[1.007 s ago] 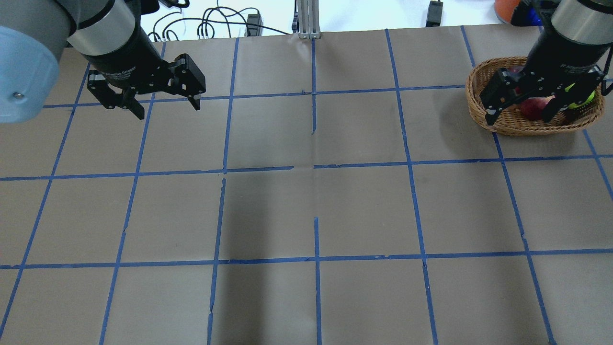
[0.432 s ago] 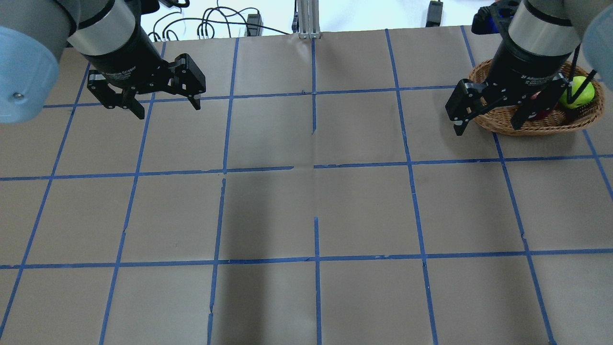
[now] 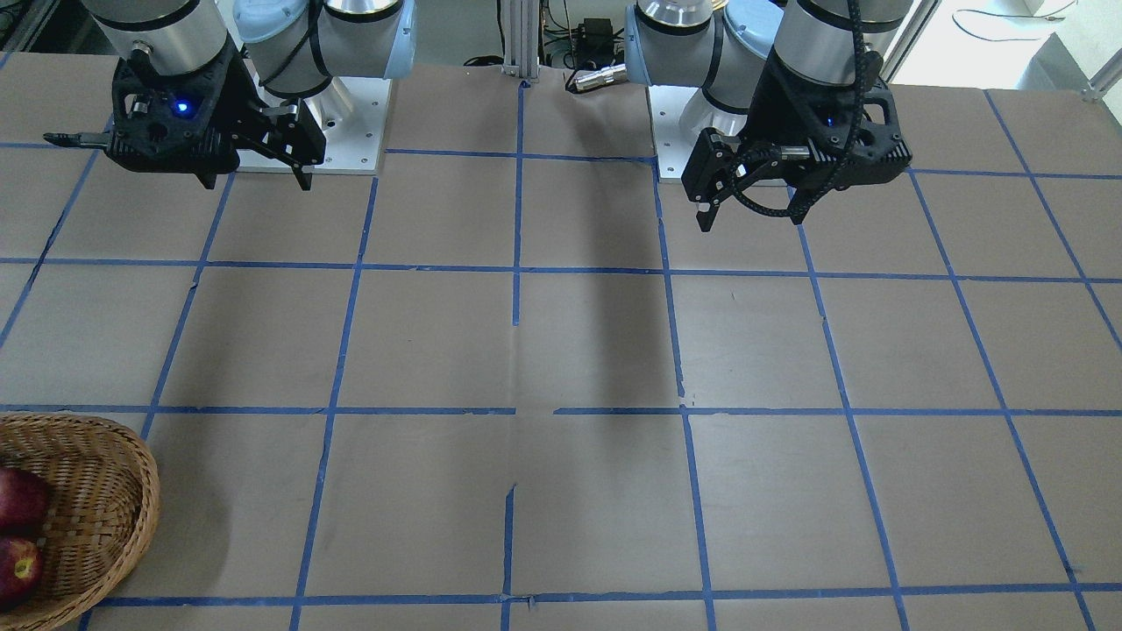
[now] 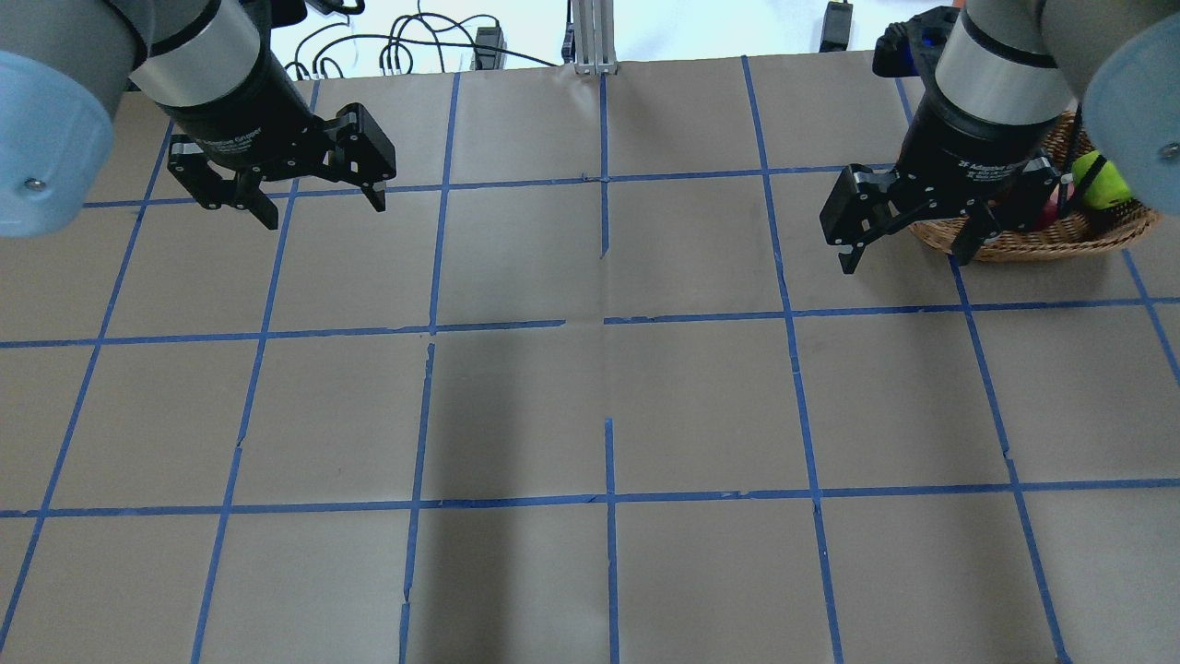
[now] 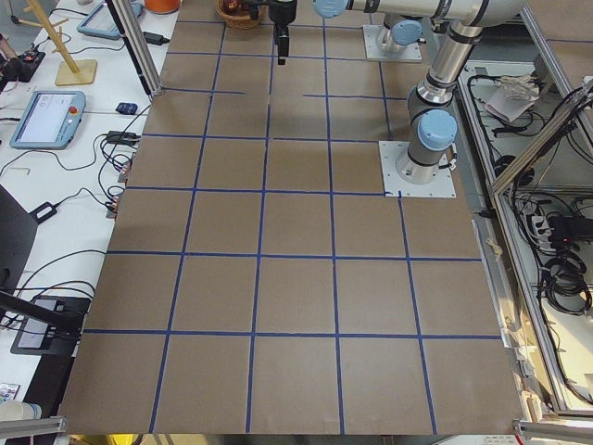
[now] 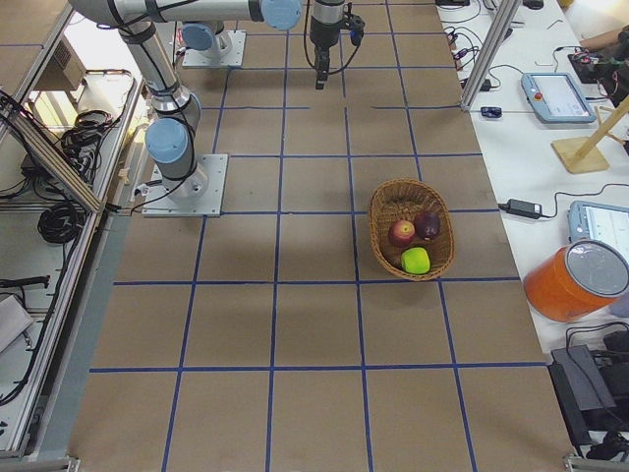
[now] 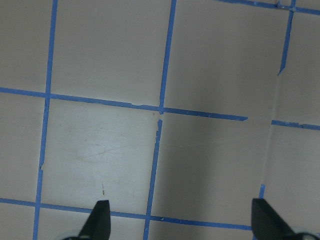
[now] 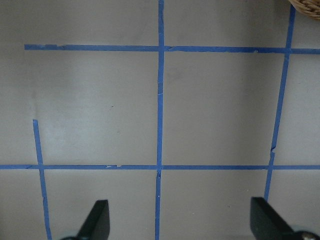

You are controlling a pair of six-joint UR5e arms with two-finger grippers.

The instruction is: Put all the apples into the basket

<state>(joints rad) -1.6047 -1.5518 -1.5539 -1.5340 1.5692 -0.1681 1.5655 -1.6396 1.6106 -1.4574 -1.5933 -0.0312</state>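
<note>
Exterior right view: three apples [image 6: 402, 233] are sitting in the basket [image 6: 385, 205], the green apple [image 6: 416, 260] at six o'clock; left tool [image 4: 324, 210] and right tool [image 4: 903, 260] are hanging spread apart.

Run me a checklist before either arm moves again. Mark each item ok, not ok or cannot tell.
1. Yellow-green apple inside the basket: ok.
2. Red apple inside the basket: ok.
3. Maroon apple inside the basket: ok.
4. Right gripper empty: ok. It is open, and its wrist view shows only the table between the fingers.
5. Left gripper empty: ok. It is open over bare table.
6. Right gripper off the basket: ok. Its wrist view shows only a bit of wicker rim at the top corner.
</note>
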